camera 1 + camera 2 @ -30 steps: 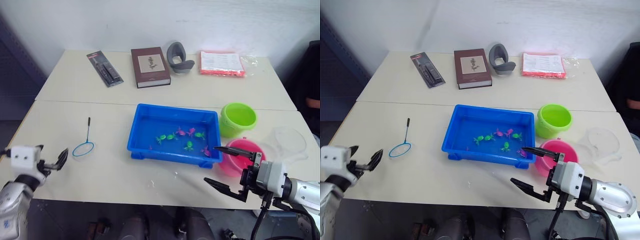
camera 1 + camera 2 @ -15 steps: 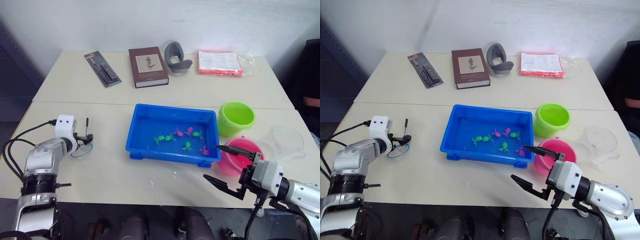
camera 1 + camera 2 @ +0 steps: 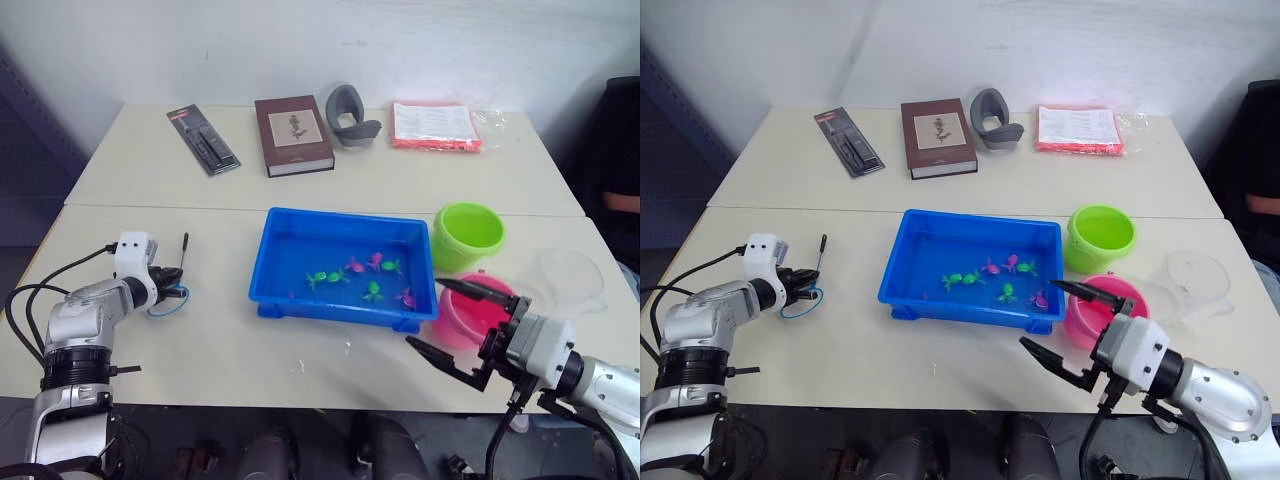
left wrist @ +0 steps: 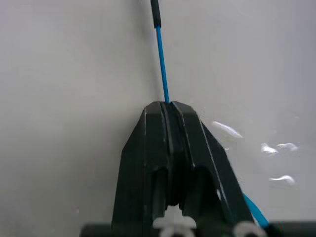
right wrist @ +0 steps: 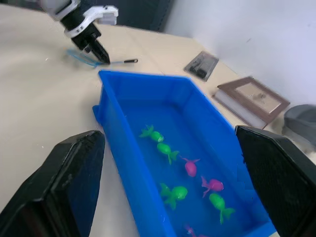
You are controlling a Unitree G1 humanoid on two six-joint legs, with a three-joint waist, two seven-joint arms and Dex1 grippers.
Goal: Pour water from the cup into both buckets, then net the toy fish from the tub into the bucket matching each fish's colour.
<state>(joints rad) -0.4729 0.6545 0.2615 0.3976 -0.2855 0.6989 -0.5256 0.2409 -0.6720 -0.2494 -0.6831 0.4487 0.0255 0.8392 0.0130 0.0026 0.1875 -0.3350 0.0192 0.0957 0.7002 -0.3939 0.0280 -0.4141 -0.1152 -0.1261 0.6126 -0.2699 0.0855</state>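
My left gripper (image 3: 178, 277) rests on the table at the left, shut on the net (image 3: 168, 299) where its thin stem meets the blue hoop; the left wrist view shows the black fingers (image 4: 167, 104) pinched on the blue stem. The blue tub (image 3: 350, 214) sits mid-table and holds green fish (image 3: 320, 277) and pink fish (image 3: 356, 266) in water. To its right stand the lime green bucket (image 3: 470, 235) and the pink bucket (image 3: 462, 318). The clear cup (image 3: 573, 280) lies at the far right. My right gripper (image 3: 423, 312) hovers open by the tub's near right corner, in front of the pink bucket.
Along the back table lie a black blister pack (image 3: 204, 139), a brown book (image 3: 293, 133), a grey curved holder (image 3: 350, 110) and a red-and-white packet (image 3: 435, 126). A seam runs between the two tables. Bare tabletop lies between the net and the tub.
My left arm swung in from the near left corner to the net, and its fingers went from wide open to shut on the stem. The right gripper barely moved.
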